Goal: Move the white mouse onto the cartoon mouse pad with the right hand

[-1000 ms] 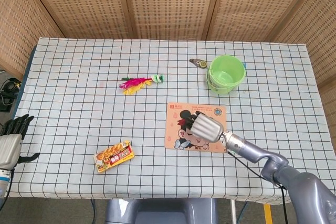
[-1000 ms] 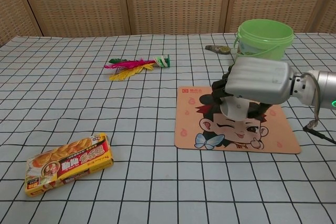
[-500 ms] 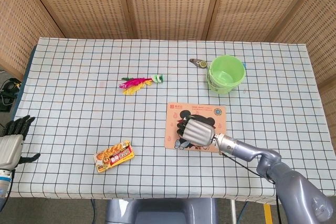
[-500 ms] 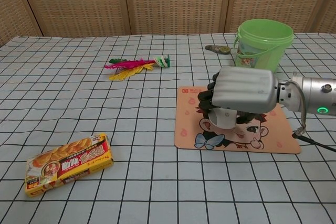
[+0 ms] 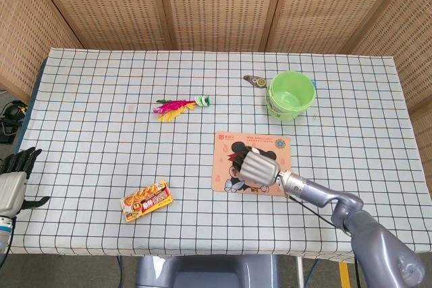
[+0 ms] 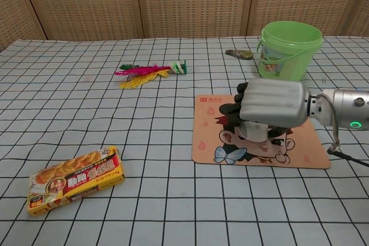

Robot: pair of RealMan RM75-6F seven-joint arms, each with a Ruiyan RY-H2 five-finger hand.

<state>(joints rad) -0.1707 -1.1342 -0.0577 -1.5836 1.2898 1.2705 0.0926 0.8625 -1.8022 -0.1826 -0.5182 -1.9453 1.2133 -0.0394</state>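
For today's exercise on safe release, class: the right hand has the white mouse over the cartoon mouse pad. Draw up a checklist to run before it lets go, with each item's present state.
1. White computer mouse is over the rectangular cartoon mouse pad, not the checked tablecloth: ok.
2. Mouse rests flat on the pad: cannot tell; the right hand covers most of it.
3. Right hand grips the mouse: ok; its dark fingers curl around it.
4. Mouse sits away from the pad's edges: ok in the head view, where the hand is well inside.
5. Withdrawal path clear of the green plastic bucket: ok; it stands behind the pad.
6. Left hand out of the way: ok, at the table's far left edge.
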